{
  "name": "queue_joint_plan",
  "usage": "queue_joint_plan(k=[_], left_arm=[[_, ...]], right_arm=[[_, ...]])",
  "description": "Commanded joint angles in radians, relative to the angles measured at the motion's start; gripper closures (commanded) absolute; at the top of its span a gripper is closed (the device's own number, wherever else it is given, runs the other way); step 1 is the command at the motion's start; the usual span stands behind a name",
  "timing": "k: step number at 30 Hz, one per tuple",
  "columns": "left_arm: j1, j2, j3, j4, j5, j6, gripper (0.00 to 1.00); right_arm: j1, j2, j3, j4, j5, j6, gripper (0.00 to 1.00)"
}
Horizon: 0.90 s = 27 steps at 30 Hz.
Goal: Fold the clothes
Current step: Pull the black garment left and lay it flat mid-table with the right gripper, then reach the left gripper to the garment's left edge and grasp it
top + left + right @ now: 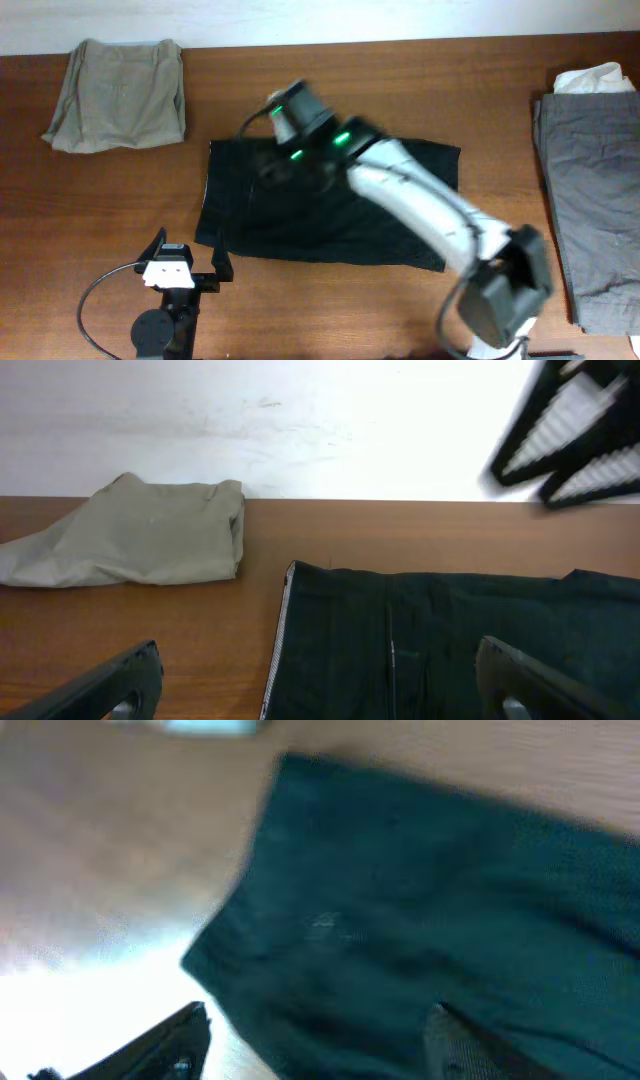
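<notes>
The black shorts [330, 205] lie spread flat in the middle of the table, with a pale edge showing along their left side [280, 630]. My left gripper [190, 255] is open and empty, raised at the table's front, just short of the shorts' front left corner [430, 650]. In the left wrist view its fingers [320, 695] straddle that left edge. My right gripper [285, 150] hovers over the shorts' back left part. It is open and empty in the right wrist view [320, 1040], above the dark cloth [420, 900]. The image is blurred.
A folded beige garment [120, 90] lies at the back left and also shows in the left wrist view [140, 535]. A grey garment [590, 200] lies at the right edge with a white cloth [595, 78] behind it. The right arm [430, 210] crosses the shorts.
</notes>
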Motion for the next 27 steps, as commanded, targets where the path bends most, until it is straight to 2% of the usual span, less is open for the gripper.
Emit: queue_joint_plan(k=[1, 2, 3, 5, 7, 8, 10, 15, 18, 21, 23, 25, 27], left_arm=[[0.006, -0.007, -0.005, -0.001, -0.007, 0.016, 0.01], [0.006, -0.007, -0.005, -0.002, -0.007, 0.016, 0.01], [0.006, -0.007, -0.005, -0.002, -0.007, 0.016, 0.01], [0.006, -0.007, -0.005, -0.002, -0.007, 0.016, 0.01], [0.006, -0.007, -0.005, -0.001, -0.007, 0.016, 0.01], [0.006, -0.007, -0.005, -0.002, -0.007, 0.016, 0.01], [0.006, -0.007, -0.005, -0.002, -0.007, 0.016, 0.01], [0.006, -0.007, -0.005, -0.001, -0.007, 0.016, 0.01], [0.006, -0.007, -0.005, 0.029, -0.006, 0.015, 0.01], [0.006, -0.007, -0.005, 0.122, 0.155, 0.005, 0.01], [0.006, -0.007, -0.005, 0.185, 0.213, 0.005, 0.01], [0.006, -0.006, -0.003, 0.243, 0.226, 0.005, 0.01], [0.006, 0.021, 0.037, 0.226, 0.219, 0.005, 0.01]], right_arm=[[-0.176, -0.107, 0.049, -0.133, 0.006, -0.083, 0.20], [-0.216, -0.107, 0.049, -0.198, 0.006, -0.105, 0.12], [-0.239, -0.106, 0.047, -0.238, 0.006, -0.114, 0.08], [-0.306, -0.090, 0.021, -0.350, 0.006, -0.154, 0.07], [-0.349, -0.070, -0.007, -0.410, 0.006, -0.156, 0.16], [-0.366, -0.061, -0.034, -0.422, 0.006, -0.154, 0.25], [-0.387, -0.060, -0.088, -0.417, 0.005, -0.127, 0.32], [-0.391, -0.060, -0.167, -0.370, 0.005, -0.110, 0.32], [-0.389, -0.060, -0.189, -0.346, -0.006, -0.110, 0.28], [-0.389, -0.060, -0.190, -0.356, -0.007, -0.109, 0.26], [-0.389, -0.060, -0.190, -0.364, -0.011, -0.104, 0.21], [-0.389, -0.060, -0.190, -0.365, -0.013, -0.103, 0.21], [-0.389, -0.060, -0.190, -0.365, -0.013, -0.103, 0.20]])
